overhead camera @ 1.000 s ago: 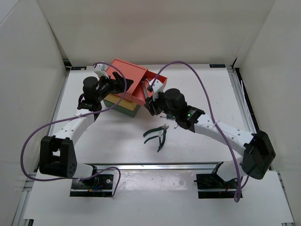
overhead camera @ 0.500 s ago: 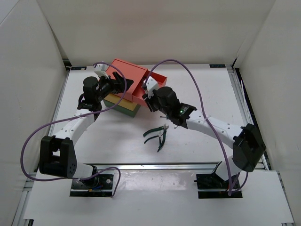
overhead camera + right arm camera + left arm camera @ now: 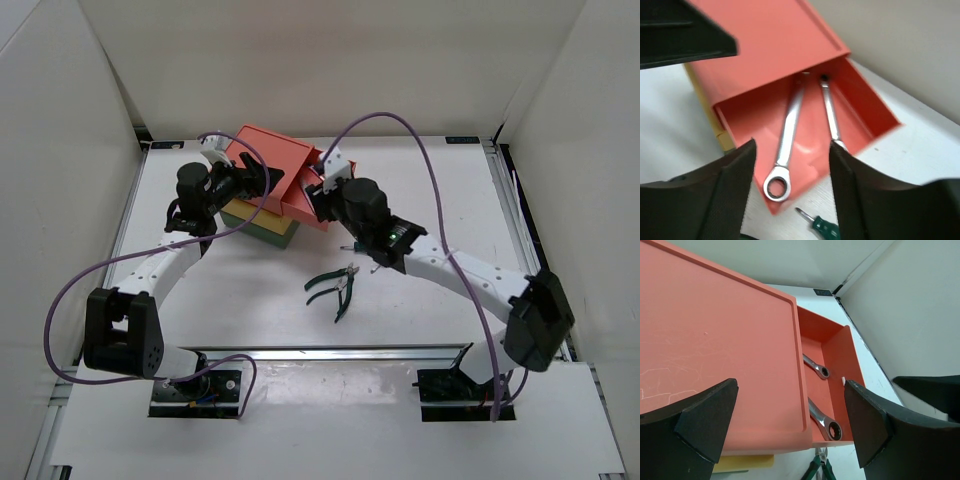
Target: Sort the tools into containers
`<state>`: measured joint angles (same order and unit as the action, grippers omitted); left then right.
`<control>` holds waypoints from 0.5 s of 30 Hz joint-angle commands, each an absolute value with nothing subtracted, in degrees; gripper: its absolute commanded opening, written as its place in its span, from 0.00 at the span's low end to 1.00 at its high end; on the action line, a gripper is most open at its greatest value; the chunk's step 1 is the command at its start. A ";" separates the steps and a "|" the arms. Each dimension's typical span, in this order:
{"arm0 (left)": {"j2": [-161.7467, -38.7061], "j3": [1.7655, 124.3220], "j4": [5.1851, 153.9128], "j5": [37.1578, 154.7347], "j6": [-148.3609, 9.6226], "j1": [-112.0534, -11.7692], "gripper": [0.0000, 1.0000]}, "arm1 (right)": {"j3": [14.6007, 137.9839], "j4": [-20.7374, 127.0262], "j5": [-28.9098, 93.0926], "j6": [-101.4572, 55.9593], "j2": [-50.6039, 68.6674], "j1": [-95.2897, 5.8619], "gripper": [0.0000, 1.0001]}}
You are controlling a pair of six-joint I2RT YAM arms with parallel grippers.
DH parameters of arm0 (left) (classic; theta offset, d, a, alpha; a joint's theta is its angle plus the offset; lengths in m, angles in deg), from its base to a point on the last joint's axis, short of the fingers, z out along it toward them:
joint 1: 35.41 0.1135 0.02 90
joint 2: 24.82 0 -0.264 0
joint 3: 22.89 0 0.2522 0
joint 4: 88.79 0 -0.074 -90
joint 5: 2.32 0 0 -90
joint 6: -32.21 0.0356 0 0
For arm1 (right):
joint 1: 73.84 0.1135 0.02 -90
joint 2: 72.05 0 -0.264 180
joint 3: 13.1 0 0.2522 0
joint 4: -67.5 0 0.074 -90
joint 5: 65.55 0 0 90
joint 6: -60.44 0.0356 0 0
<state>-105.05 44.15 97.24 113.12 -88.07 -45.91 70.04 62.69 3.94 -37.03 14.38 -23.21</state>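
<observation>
The salmon-red box [image 3: 265, 158] tops the stack of containers, and its drawer [image 3: 837, 347] is pulled out. Two silver wrenches [image 3: 788, 131] [image 3: 829, 112] lie side by side inside the drawer, also showing as wrenches [image 3: 825, 422] [image 3: 816, 367] in the left wrist view. My right gripper [image 3: 792, 187] hangs open just above the drawer's front, nothing between its fingers. My left gripper [image 3: 790, 425] stands wide open over the red box's top, its fingers [image 3: 705, 422] on either side. Dark-green-handled pliers [image 3: 335, 288] lie on the table in front. A green-handled screwdriver [image 3: 819, 226] lies by the drawer's front corner.
The yellow box [image 3: 268, 232] sits under the red one, with a dark green layer below it. White walls close in the table on three sides. Purple cables arc over both arms. The right arm [image 3: 450, 270] stretches across the table's right half.
My right gripper has spread its jaws wider and shifted slightly farther over the drawer, and its arm has swung. The left arm has not moved.
</observation>
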 commanded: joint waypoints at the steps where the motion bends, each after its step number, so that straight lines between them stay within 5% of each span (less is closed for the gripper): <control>1: -107.79 41.50 87.11 112.30 -89.42 -45.08 0.99 | 66.68 69.47 -5.05 -33.09 7.86 -24.96 0.59; 4: -106.39 40.89 88.86 110.89 -91.01 -43.77 0.99 | 62.11 68.86 -6.48 -25.54 5.31 -28.48 0.51; 9: -103.93 43.42 89.57 104.23 -96.54 -39.81 0.98 | 56.91 67.46 -0.70 -14.65 4.94 -35.68 0.52; 15: -107.94 56.49 83.97 97.53 -94.88 -36.20 0.66 | 57.96 66.65 9.32 -10.93 10.04 -40.43 0.33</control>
